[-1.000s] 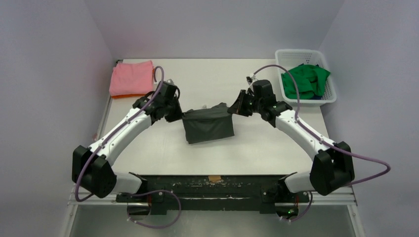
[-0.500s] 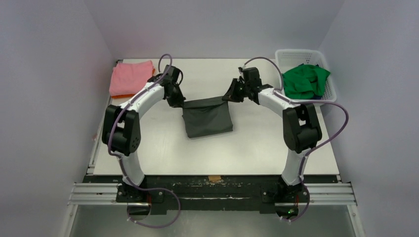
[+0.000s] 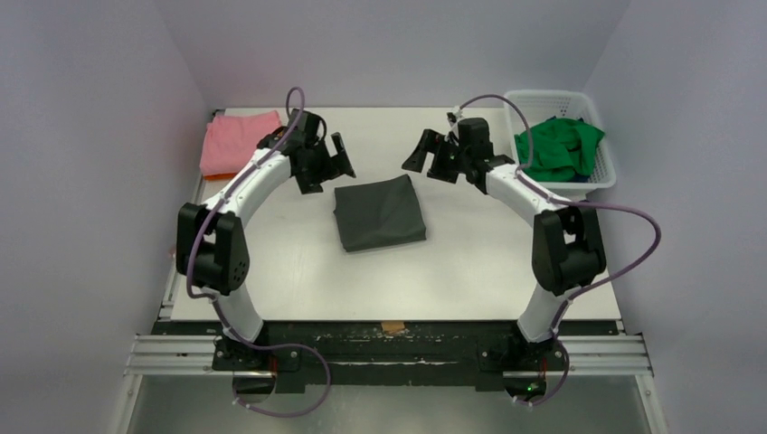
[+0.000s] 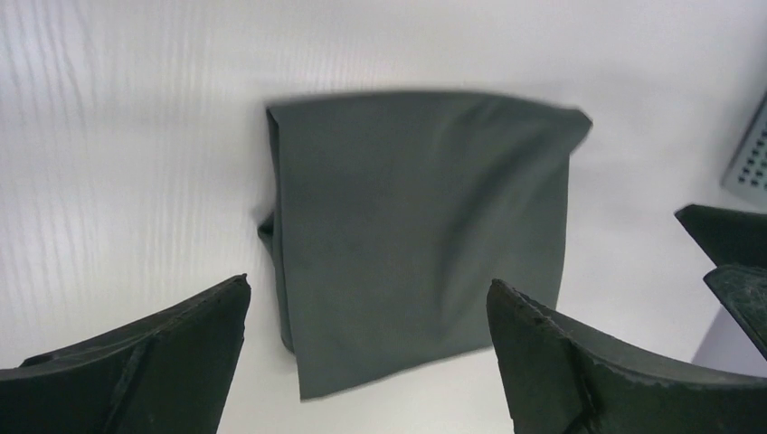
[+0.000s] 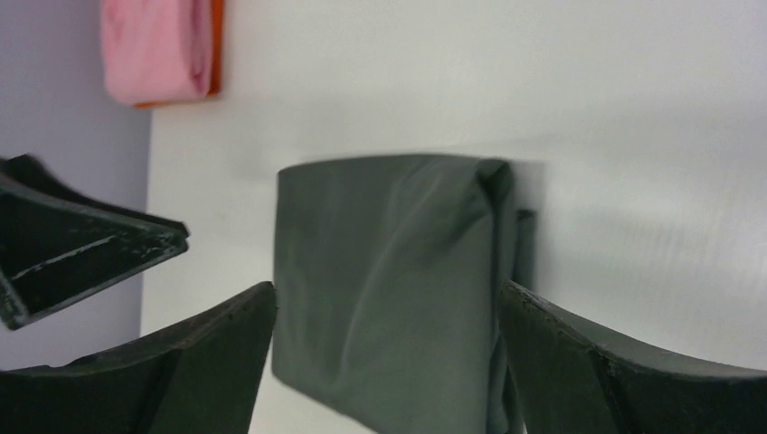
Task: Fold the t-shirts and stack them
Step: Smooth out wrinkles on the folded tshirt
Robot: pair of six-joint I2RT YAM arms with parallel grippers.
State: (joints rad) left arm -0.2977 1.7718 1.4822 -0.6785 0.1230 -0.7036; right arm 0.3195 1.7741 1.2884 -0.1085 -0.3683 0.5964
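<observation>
Top view: left end effector spread wide, holding nothing, hanging just past the far left corner of the grey shirt. Right end effector also spread, empty, just past the far right corner. Neither touches cloth. Count: 2 arms, 2 end effectors, 1 basket, at least 4 shirts visible here. Grey shirt lies flat mid-table, folded to a rough rectangle. Pink shirt folded at far left corner. Green shirt bunched in the basket at far right. Change: half a second ago both end effectors pinched the grey shirt's far edge, with that edge raised and taut between them; now both have let go and backed off, and the edge is down. Pink, green and basket unmoved.

Left wrist: left end effector fingers wide apart, nothing between them, grey shirt below on the table, layered fold edge along its left side. Right end effector shows at the right edge; a corner of the basket above it.

Right wrist: right end effector fingers wide apart, empty, over the grey shirt. Pink shirt at top left with a sliver of orange shirt under it, so at least 4 shirts total. Left end effector at left edge.
</observation>
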